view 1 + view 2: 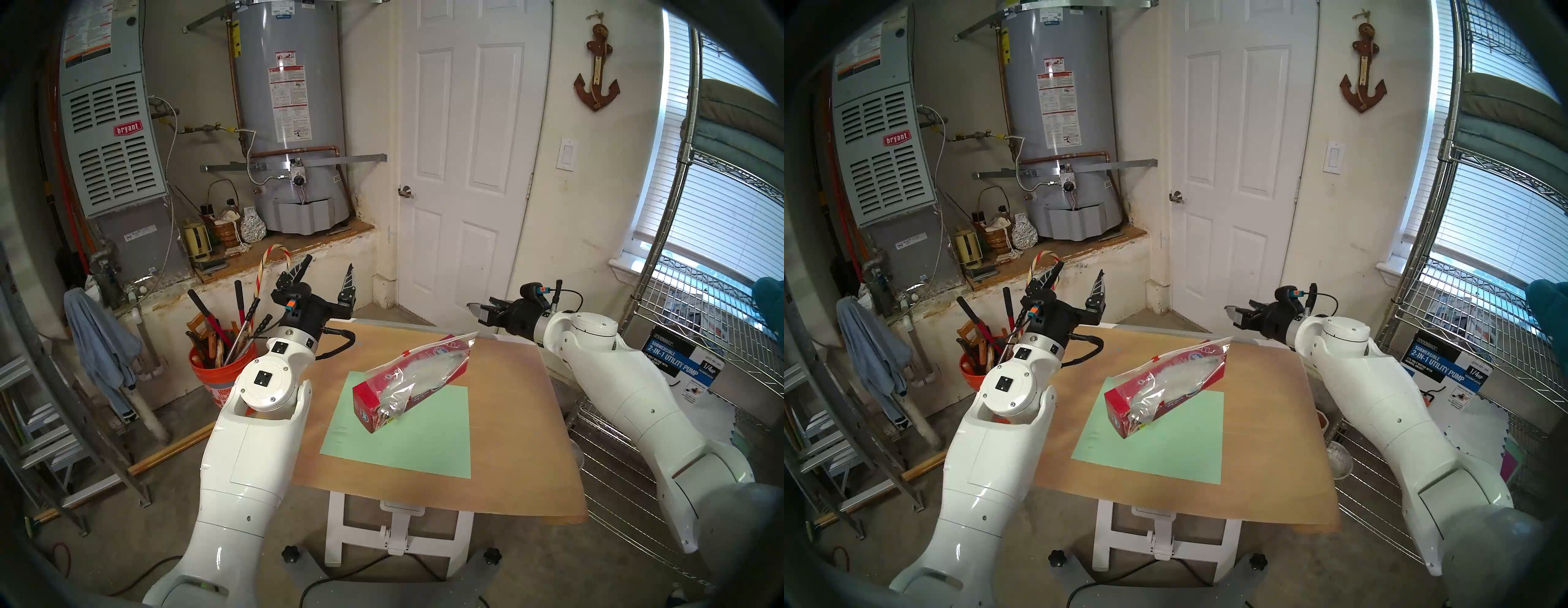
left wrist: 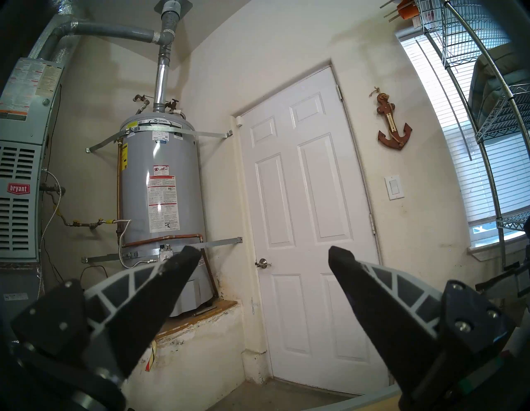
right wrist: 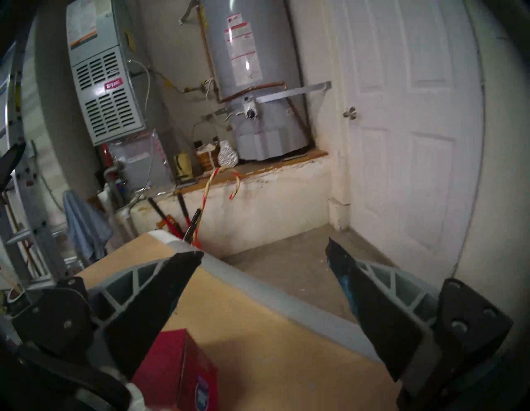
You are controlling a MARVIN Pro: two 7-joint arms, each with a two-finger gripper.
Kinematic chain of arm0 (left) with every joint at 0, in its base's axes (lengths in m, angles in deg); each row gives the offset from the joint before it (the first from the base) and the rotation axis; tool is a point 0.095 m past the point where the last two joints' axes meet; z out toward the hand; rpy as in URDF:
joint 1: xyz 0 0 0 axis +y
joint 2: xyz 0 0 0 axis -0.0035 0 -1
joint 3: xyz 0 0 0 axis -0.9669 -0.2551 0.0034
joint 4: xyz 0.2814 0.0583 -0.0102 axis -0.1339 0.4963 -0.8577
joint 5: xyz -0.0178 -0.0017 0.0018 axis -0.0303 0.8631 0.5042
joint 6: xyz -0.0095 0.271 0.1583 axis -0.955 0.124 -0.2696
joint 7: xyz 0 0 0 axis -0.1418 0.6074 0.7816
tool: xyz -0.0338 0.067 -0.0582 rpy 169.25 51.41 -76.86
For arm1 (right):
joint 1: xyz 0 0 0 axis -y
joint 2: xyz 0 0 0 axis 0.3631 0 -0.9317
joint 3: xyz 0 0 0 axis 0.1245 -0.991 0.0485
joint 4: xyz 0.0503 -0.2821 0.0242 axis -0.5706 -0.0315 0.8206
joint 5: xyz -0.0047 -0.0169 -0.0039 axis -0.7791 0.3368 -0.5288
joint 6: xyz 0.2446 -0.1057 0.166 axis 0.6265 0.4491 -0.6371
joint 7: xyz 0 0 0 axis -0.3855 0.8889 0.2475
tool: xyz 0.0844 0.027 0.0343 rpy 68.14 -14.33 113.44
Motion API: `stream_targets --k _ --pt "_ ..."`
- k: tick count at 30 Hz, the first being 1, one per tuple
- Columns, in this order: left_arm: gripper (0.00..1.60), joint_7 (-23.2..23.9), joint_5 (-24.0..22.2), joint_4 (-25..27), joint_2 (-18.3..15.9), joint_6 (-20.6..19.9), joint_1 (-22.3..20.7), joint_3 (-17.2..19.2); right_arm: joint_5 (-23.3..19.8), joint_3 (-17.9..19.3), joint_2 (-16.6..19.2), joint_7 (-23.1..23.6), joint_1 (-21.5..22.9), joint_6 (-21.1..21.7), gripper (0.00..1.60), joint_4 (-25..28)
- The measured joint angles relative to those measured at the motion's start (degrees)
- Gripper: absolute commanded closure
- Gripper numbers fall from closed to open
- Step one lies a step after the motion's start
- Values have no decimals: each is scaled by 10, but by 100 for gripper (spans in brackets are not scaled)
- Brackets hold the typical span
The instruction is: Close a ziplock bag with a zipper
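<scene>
The clear crinkly ziplock bag (image 1: 418, 373) (image 1: 1170, 378) lies diagonally on the green mat (image 1: 403, 437), with a long red cardboard box (image 1: 368, 403) inside it. The zipper (image 1: 428, 346) runs along the bag's upper left edge, and its small red slider (image 1: 406, 352) (image 1: 1154, 358) sits partway along. My left gripper (image 1: 327, 265) (image 2: 263, 255) is open, raised beyond the table's far left corner and pointing up at the wall. My right gripper (image 1: 471, 306) (image 3: 261, 252) is open and empty, hovering past the bag's far end. The right wrist view shows only the box's end (image 3: 175, 370).
The wooden table (image 1: 517, 424) stands on a white folding base. An orange bucket (image 1: 212, 378) of long-handled tools is beside its left edge, with a ladder (image 1: 51, 403) further left. A wire shelf (image 1: 700, 348) stands close on the right. A white door (image 1: 462, 170) is behind.
</scene>
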Motion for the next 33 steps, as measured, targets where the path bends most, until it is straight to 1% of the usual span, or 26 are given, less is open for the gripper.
stream_targets --k 4,9,14,16,19,22,26,28,33 --pt "0 0 0 0 0 0 0 0 -4 -12 5 37 17 19 0 -19" --pt "0 0 0 0 0 0 0 0 4 -47 12 93 40 30 0 -43" --pt "0 0 0 0 0 0 0 0 23 -72 14 135 56 27 0 -65" --pt "0 0 0 0 0 0 0 0 35 -84 16 161 66 23 0 -78" --pt "0 0 0 0 0 0 0 0 48 -92 18 189 78 16 0 -94" --pt "0 0 0 0 0 0 0 0 54 -90 20 201 87 11 0 -107" --pt "0 0 0 0 0 0 0 0 54 -77 26 217 103 6 0 -123" --pt "0 0 0 0 0 0 0 0 51 -70 29 226 108 5 0 -126" --pt "0 0 0 0 0 0 0 0 39 -53 48 268 117 5 0 -118"
